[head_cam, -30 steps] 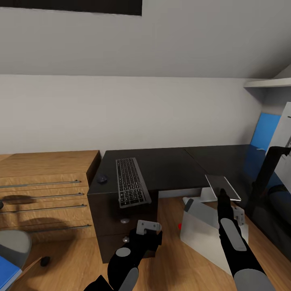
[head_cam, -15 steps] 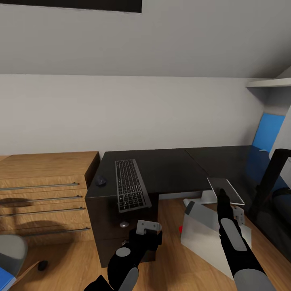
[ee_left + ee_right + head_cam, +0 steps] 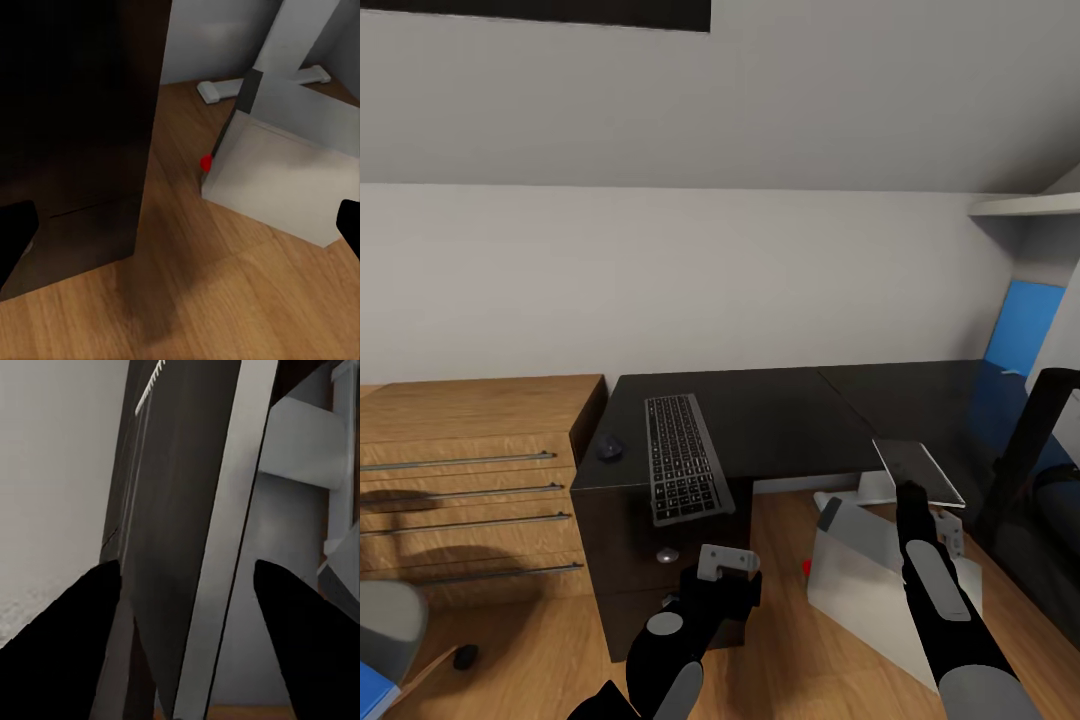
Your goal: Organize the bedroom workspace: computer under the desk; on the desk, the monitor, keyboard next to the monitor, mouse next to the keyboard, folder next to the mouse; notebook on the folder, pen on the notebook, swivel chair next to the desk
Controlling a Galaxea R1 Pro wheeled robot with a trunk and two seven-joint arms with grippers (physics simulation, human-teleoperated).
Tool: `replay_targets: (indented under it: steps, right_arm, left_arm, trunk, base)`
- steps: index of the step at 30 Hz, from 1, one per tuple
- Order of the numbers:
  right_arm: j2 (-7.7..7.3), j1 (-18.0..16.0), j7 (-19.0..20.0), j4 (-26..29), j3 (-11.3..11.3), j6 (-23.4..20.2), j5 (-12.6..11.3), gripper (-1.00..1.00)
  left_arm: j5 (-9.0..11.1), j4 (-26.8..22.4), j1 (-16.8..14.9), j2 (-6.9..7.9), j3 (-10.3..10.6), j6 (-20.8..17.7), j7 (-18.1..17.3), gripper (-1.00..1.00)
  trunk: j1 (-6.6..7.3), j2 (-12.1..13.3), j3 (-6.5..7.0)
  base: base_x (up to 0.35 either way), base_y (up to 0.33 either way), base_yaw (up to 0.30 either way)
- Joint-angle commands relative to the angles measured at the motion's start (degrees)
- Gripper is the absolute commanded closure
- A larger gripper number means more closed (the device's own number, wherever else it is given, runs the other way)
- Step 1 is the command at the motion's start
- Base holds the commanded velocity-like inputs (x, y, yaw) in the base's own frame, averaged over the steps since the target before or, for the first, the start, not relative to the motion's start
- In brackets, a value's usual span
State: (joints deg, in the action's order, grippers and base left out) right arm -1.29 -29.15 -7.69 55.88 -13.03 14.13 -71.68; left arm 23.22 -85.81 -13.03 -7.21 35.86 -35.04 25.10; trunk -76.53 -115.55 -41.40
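My right gripper (image 3: 910, 490) is open around the thin dark notebook (image 3: 917, 468), which rests at the front edge of the glossy black desk (image 3: 790, 410). In the right wrist view the notebook (image 3: 187, 510) runs between both fingers (image 3: 101, 607). The keyboard (image 3: 682, 456) lies on the desk's left end, with the mouse (image 3: 609, 449) just left of it. The computer (image 3: 880, 580) sits tilted on the floor below the notebook. My left gripper (image 3: 726, 566) is open, low in front of the desk's drawer block, and faces the computer (image 3: 289, 172). The swivel chair (image 3: 385, 610) and blue folder (image 3: 368, 692) are at the lower left.
A light wooden drawer unit (image 3: 470, 470) stands left of the desk. At the right edge are a black stand (image 3: 1035, 440) with a white panel (image 3: 1066, 335) above it, a blue wall panel (image 3: 1020, 325) and a shelf (image 3: 1025, 205). Wood floor (image 3: 225, 300) lies open between the drawer block and the computer.
The whole view shifted a little between one second and half a second ago, so the camera moved. My left arm and the notebook keep the same pose since, but my right gripper has drawn back a little.
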Motion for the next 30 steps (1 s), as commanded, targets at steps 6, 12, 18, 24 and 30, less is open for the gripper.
replay_targets:
  steps: [6,12,18,24,30]
  right_arm:
    - [-0.02,-0.03,-0.32,0.1,0.11,0.28,-0.41,1.0]
    - [0.05,-0.03,-0.16,0.11,0.11,0.37,-0.39,1.0]
    - [0.06,-0.03,-0.06,0.18,0.13,0.38,-0.44,1.0]
    - [0.18,-0.03,0.09,0.25,0.19,0.33,-0.48,1.0]
    - [0.36,-0.03,0.31,0.28,0.32,0.29,-0.48,1.0]
  left_arm:
    - [0.6,-0.06,-0.05,0.01,0.08,-0.11,0.57,-1.0]
    - [0.6,0.63,-0.06,-0.11,0.08,-0.11,0.49,-1.0]
    - [0.53,0.79,-0.06,-0.15,0.08,-0.11,0.53,-1.0]
    - [0.52,0.82,-0.06,-0.17,0.08,-0.1,0.78,-1.0]
    - [0.51,0.82,-0.06,-0.17,0.08,-0.07,0.83,-1.0]
  trunk:
    - [0.01,-0.03,-0.06]
    - [0.01,-0.03,-0.06]
    - [0.45,0.77,0.3]
    - [1.76,3.18,1.38]
    - [3.08,5.59,2.45]
  base:
    - [0.0,0.0,0.0]
    - [0.0,0.0,0.0]
    - [0.0,0.0,0.0]
    - [0.0,0.0,0.0]
    - [0.0,0.0,0.0]
